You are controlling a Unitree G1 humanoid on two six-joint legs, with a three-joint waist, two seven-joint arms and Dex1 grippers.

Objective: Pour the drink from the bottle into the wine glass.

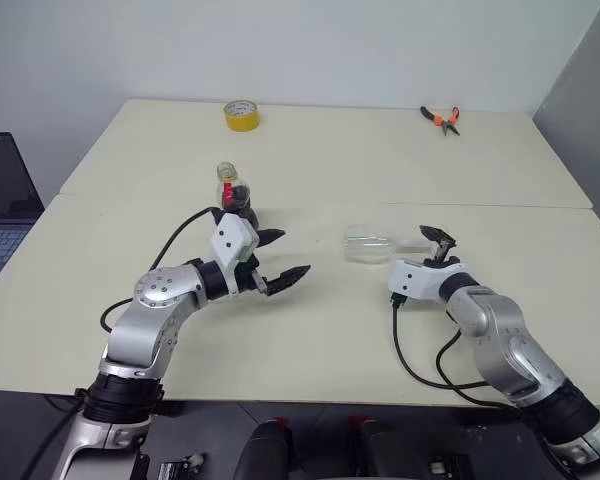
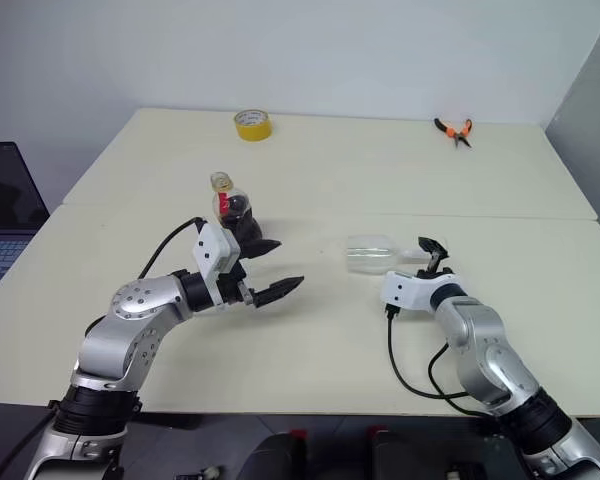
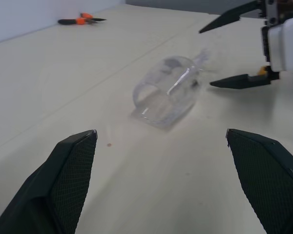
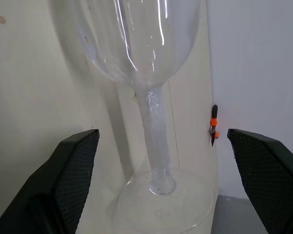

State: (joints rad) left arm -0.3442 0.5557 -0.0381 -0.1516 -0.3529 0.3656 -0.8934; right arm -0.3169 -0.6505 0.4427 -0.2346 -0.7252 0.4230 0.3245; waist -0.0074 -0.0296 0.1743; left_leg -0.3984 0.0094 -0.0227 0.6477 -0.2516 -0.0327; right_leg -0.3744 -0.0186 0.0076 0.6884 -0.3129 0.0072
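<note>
I am reaching my spread right tool [image 1: 438,238] toward the toppled wine glass [image 1: 372,245] at its stem to right it, while my spread left tool [image 1: 280,256] is waiting by the bottle [image 1: 236,196].

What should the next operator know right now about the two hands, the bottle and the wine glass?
Left hand: open, holding nothing, just in front of the bottle.
Right hand: open, its fingers on either side of the wine glass stem, not closed on it.
Bottle stands upright with the dark drink inside.
Wine glass lies on its side on the table, with no drink in it.
Done: nothing poured.
Left: stand the glass up, take the bottle, pour.
</note>
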